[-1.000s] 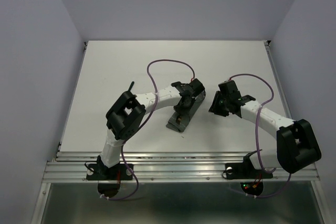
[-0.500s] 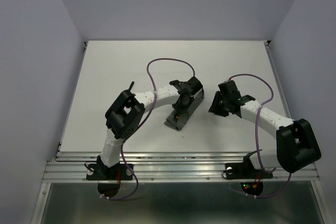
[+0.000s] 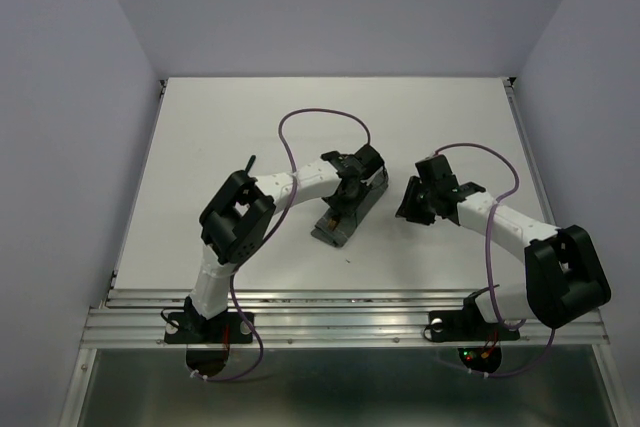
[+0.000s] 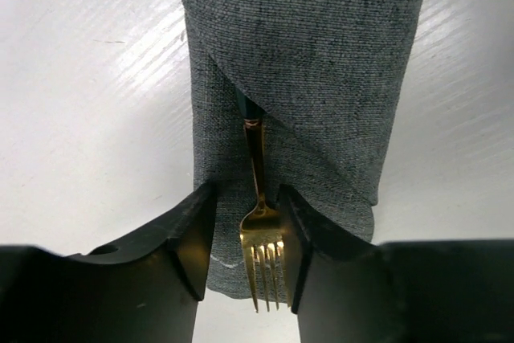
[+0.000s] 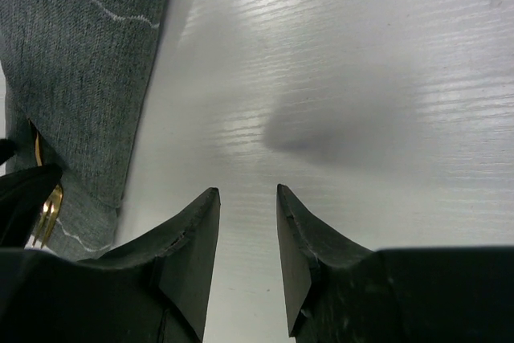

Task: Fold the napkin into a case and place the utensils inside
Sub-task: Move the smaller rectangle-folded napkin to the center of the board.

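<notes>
Item: case [image 4: 321, 78], table [image 3: 230, 127] centre, long axis diagonal. Fork [image 4: 261, 230] along axis, tines out toward left gripper [image 4: 247, 198] (handle tucked inside). Left jaws parted, straddling tines. Right gripper [image 5: 247, 198] parted, holding nothing, beside case edge over white tabletop.

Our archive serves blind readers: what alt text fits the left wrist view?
A gold fork lies with its handle tucked into the folded grey case, tines toward the camera, between the left tool's open black fingers, on a white table.
</notes>
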Controlling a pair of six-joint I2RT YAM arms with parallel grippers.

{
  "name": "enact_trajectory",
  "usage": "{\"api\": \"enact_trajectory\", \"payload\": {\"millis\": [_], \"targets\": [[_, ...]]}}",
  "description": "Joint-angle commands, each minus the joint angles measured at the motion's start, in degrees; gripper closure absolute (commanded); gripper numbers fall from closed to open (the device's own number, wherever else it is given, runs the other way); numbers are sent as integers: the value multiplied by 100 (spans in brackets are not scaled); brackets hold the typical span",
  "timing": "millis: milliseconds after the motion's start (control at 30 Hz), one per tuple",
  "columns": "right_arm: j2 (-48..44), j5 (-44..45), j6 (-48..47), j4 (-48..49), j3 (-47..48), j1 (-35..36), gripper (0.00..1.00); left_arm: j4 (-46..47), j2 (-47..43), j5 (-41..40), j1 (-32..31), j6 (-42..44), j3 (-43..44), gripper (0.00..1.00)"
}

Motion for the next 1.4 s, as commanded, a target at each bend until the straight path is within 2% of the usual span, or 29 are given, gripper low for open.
{"api": "enact_trajectory", "payload": {"millis": [0, 167, 400, 633, 767, 833, 1067, 1200, 1367], "targets": [[-133, -645, 67, 381, -136, -20, 59, -66, -300, -179, 66, -18, 24, 50], [-90, -1191, 831, 1164, -523, 313, 50, -40, -616, -170, 154, -132, -117, 49], [314, -1033, 1736, 2052, -462, 1296, 50, 390, -1546, 251, 610, -370, -748, 52], [762, -866, 2010, 2501, -401, 1553, 51, 997, -2092, 744, 1436, -870, -1689, 56], [991, -989, 2089, 2702, -322, 1746, 52, 1331, -2049, 1148, 1525, -1038, -2085, 57], [1122, -1033, 2168, 2791, -313, 1834, 53, 1436, -1962, 1210, 1525, -1134, -2243, 59], [1168, -1060, 2327, 3019, -506, 1957, 72, 1692, -1847, 1421, 1543, -1459, -2472, 60], [1062, -989, 2309, 3011, -585, 1957, 73, 1797, -1803, 1482, 1552, -1539, -2657, 62], [965, -884, 2256, 2923, -690, 1957, 73, 2104, -1768, 2001, 1517, -1688, -3017, 74]]}}
